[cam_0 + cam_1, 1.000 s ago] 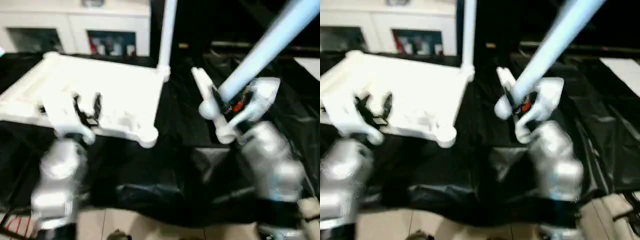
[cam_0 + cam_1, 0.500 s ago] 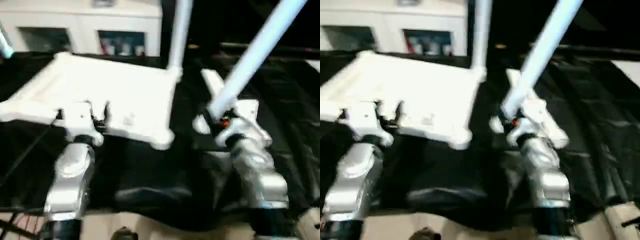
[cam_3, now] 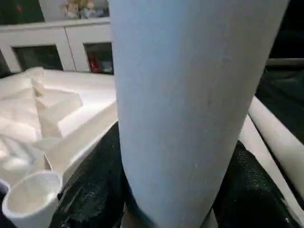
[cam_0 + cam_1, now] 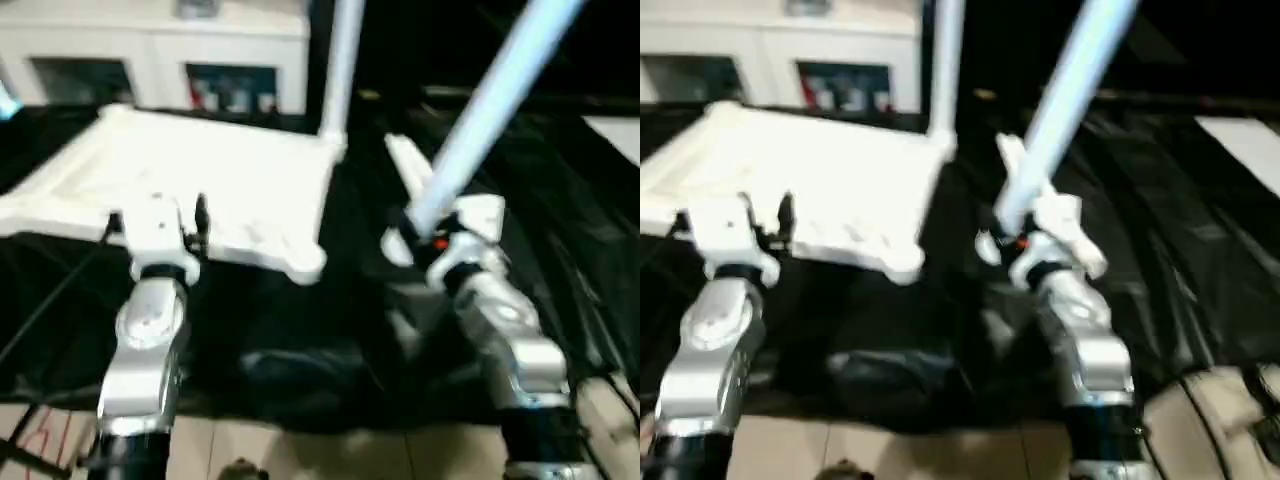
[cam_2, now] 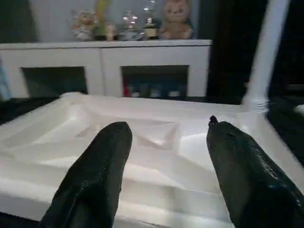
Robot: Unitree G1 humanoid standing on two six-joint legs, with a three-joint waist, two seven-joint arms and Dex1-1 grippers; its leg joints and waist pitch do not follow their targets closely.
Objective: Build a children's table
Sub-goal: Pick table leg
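The white table top [image 4: 200, 170] lies underside up on a black sheet, ribs showing [image 5: 156, 135]. One white leg [image 4: 340, 60] stands upright in its far right corner socket. The near right corner socket [image 4: 305, 265] is empty. My right gripper [image 4: 430, 235] is shut on a second leg [image 4: 490, 100], which tilts up and to the right; its black fingers [image 3: 90, 190] press both sides of the tube [image 3: 190, 95]. A third leg [image 4: 405, 165] lies on the sheet behind it. My left gripper [image 4: 158, 220] hangs open at the top's near edge, its fingers [image 5: 99, 175] apart and holding nothing.
A white cabinet with glass doors [image 4: 150, 50] stands behind the table top, toys [image 5: 175, 19] on it. The black sheet [image 4: 300, 330] ends at a tiled floor [image 4: 300, 450] near me. A white flat thing [image 4: 615, 130] lies at the far right.
The head view has shifted. My right gripper with the tilted leg has come slightly lower and left, nearer the table top's near right corner. The left gripper stays open at the near edge.
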